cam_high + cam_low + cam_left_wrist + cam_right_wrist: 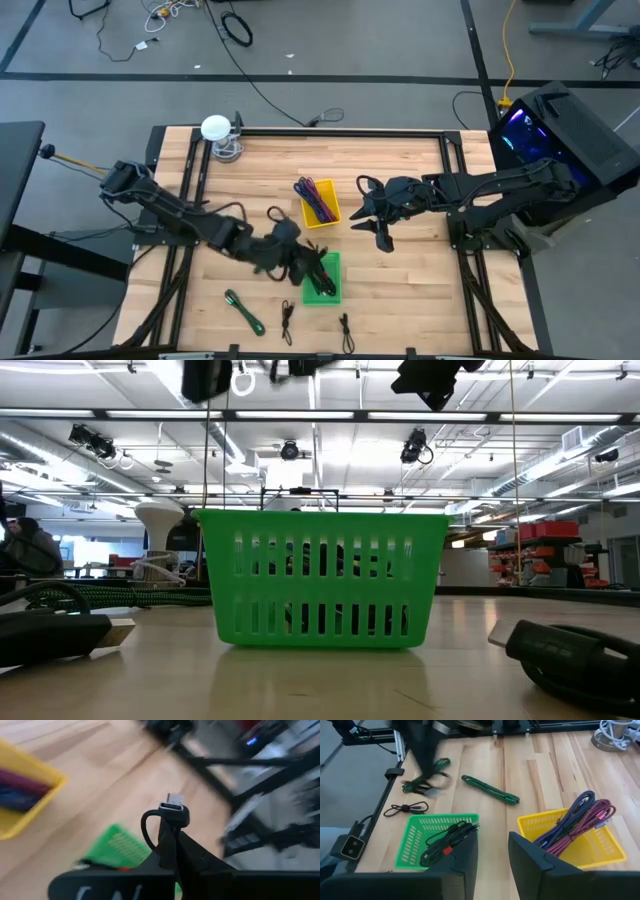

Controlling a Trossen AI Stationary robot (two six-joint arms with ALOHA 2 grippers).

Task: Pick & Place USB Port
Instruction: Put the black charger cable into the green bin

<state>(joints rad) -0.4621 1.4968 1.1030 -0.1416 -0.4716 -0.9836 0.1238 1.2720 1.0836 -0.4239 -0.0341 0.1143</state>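
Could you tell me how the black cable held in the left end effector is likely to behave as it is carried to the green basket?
The black cable will probably flop: it curls in a loose loop beside the left end effector. It looks thin, so likely light. Its slack may snag on the green basket, which already holds cables.

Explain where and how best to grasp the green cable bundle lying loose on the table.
Grip the green cable bundle at mid-length, from straight above, fingers across its narrow width: it lies flat, long, thin and diagonal, with bare table on both sides.
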